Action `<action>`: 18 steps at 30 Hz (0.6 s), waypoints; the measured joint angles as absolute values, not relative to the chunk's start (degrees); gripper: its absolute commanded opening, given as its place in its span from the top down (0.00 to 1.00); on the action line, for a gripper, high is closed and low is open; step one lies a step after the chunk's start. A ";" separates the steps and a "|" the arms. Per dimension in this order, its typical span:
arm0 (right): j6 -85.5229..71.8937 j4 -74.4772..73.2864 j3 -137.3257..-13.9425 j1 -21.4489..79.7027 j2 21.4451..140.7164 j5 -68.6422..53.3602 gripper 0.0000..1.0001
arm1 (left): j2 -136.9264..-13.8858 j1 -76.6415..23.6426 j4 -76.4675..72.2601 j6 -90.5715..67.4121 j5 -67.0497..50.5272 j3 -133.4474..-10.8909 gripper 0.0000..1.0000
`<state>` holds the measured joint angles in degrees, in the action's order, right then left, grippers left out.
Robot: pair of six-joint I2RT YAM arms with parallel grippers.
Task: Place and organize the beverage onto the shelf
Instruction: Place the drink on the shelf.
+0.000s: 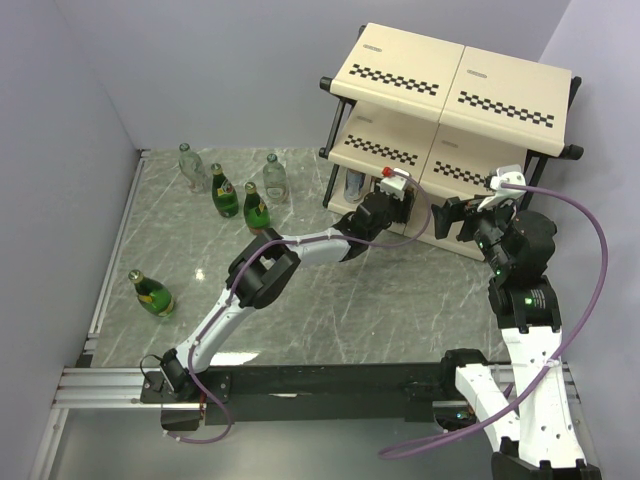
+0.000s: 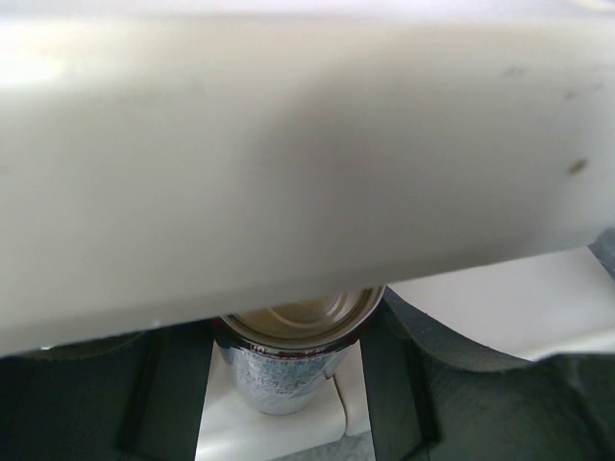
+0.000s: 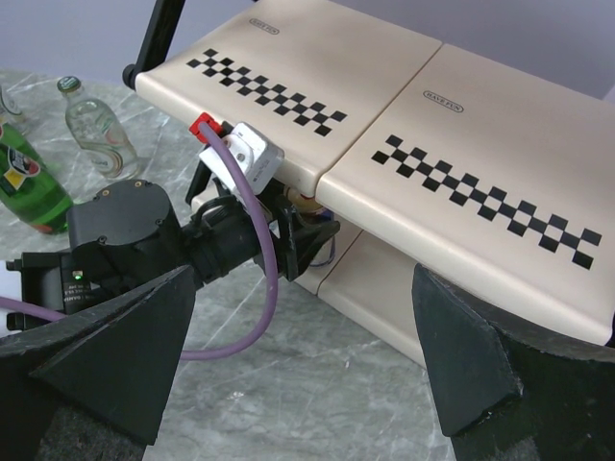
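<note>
The shelf (image 1: 455, 75) stands at the back right, its cream boards (image 3: 452, 144) marked with checkered strips. My left gripper (image 2: 286, 351) reaches under a board into the lowest tier and is shut on a slim silver can (image 2: 281, 384), which stands upright on the bottom board. From above, that gripper (image 1: 385, 208) shows at the shelf's front edge, and another can (image 1: 354, 183) stands on the low tier to its left. My right gripper (image 1: 455, 218) hovers open and empty in front of the shelf's right half, and its fingers (image 3: 115, 355) frame bare table.
Two clear bottles (image 1: 192, 168) (image 1: 274, 176) and two green bottles (image 1: 224, 192) (image 1: 256, 208) stand at the back left of the marble table. A third green bottle (image 1: 152, 294) is near the left edge. A purple cable (image 3: 252, 240) loops off the left wrist.
</note>
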<state>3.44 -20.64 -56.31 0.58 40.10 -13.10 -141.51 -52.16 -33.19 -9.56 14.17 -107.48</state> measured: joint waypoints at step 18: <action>3.42 -20.62 -56.31 0.58 40.23 -13.10 0.01 | -141.60 -52.07 -33.17 -8.86 14.48 -107.48 0.51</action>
